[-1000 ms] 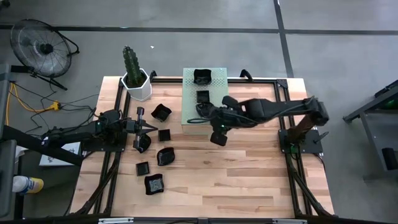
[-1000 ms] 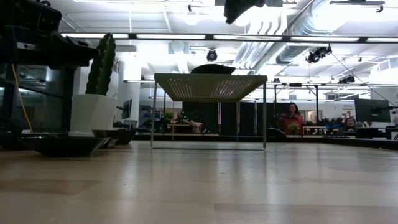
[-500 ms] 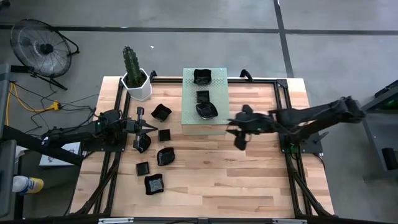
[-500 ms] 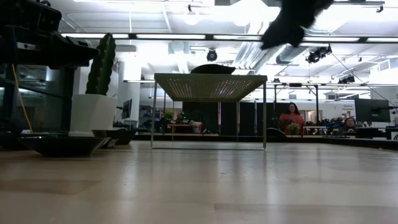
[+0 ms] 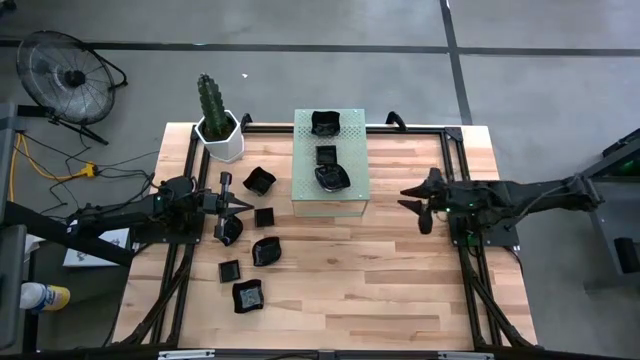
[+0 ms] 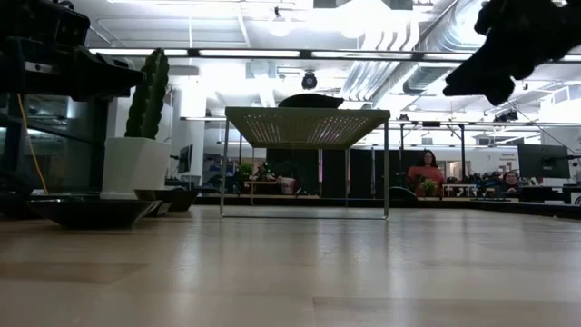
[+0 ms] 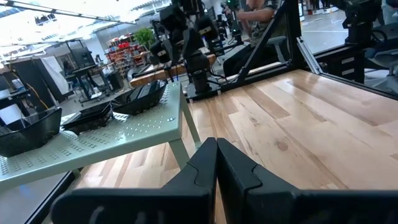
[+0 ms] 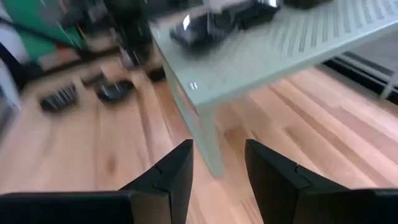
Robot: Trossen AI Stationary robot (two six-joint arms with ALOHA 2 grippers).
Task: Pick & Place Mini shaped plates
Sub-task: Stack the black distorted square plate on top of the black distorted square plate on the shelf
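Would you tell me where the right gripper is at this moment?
In the high view the right gripper is over bare table on the right side, apart from the green stand, its fingers open and empty.

3 plates (image 5: 326,153) on perforated stand (image 5: 305,200); 6 more (image 5: 250,245) left of it, cactus pot (image 5: 221,137) behind.

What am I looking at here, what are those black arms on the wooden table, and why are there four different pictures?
It is a robot with two arms at a wooden table. One picture looks down from above, one looks level across the tabletop, and two come from cameras on the wrists. The left gripper sits shut among six small black dishes on the wood. The right gripper is open and empty, off to the side of a pale green perforated stand. Three more dishes lie on that stand. A cactus in a white pot stands at a far corner. Nothing is held.
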